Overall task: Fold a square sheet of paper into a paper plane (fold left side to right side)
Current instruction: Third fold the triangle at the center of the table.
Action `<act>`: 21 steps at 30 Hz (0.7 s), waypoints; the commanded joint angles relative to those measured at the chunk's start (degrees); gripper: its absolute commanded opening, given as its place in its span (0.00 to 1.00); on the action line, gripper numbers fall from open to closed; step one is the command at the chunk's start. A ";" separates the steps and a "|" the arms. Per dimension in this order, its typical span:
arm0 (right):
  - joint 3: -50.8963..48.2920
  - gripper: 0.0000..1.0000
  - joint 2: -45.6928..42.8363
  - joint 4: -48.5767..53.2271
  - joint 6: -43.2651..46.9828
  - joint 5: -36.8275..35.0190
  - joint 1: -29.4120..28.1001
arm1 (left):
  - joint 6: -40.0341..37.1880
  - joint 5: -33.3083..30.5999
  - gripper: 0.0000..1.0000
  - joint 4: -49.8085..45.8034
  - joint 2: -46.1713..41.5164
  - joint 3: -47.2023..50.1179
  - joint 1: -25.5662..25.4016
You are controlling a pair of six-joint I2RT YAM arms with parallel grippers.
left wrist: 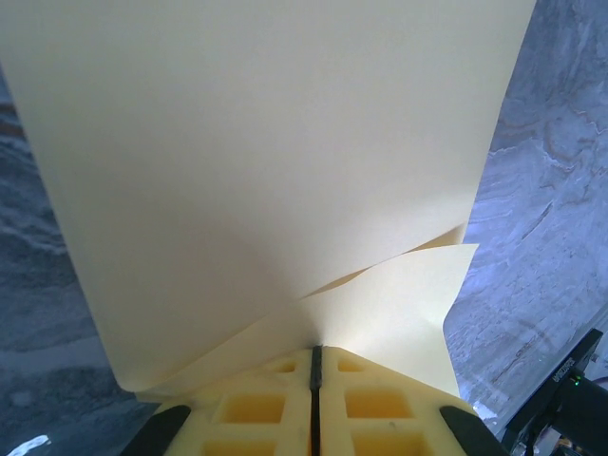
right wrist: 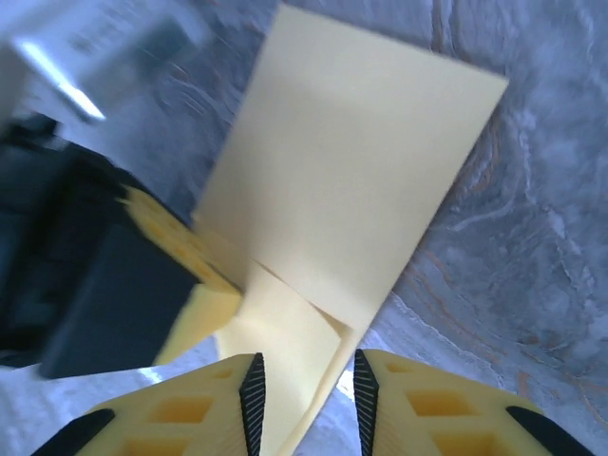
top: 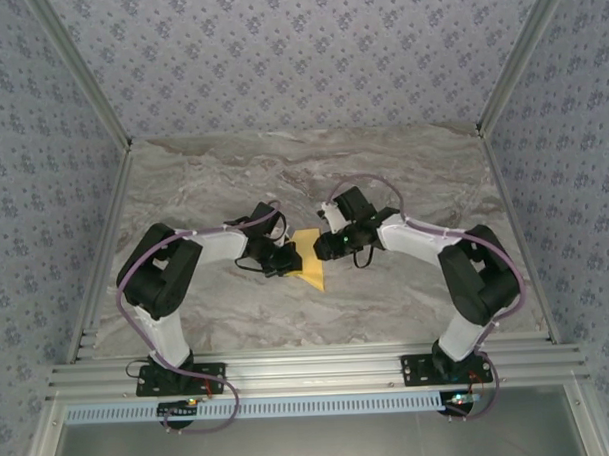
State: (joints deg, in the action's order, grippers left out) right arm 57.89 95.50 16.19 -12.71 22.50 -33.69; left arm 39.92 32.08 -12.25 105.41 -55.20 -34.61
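Square sheet of paper (top: 309,258), plain yellow, lies near the middle of the marbled bench (top: 403,175), between the two pincers and partly doubled over on itself. The left pincer (top: 284,261) sits at one edge of it and the right pincer (top: 332,247) at the opposite edge, their tips close together.

From the left wrist, the left pincer (left wrist: 315,366) has its jaws pressed together on the sheet (left wrist: 266,161). Only a thin dark seam shows between them and the paper comes straight out of it. One layer rises and spreads wide ahead of the pincer; a second layer lies lower, off to the right, over the bench (left wrist: 541,237).

From the right wrist, the right pincer (right wrist: 304,380) stands with its jaws narrowly apart. A folded corner of the sheet (right wrist: 351,180) reaches into the gap without being clamped, and a strip of bench (right wrist: 532,247) shows beside it. Ahead and to the left, the left pincer (right wrist: 223,285) grips the sheet's edge.
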 commanded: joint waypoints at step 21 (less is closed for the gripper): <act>-2.73 0.24 8.69 1.94 -6.91 17.70 -3.17 | -1.03 -5.62 0.07 -5.88 1.45 2.20 -0.29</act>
State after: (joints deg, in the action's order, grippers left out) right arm 55.48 103.39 16.34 -19.75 39.90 -36.91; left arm 39.92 32.08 -11.99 105.30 -55.00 -34.61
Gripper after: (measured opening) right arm 0.235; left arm 0.073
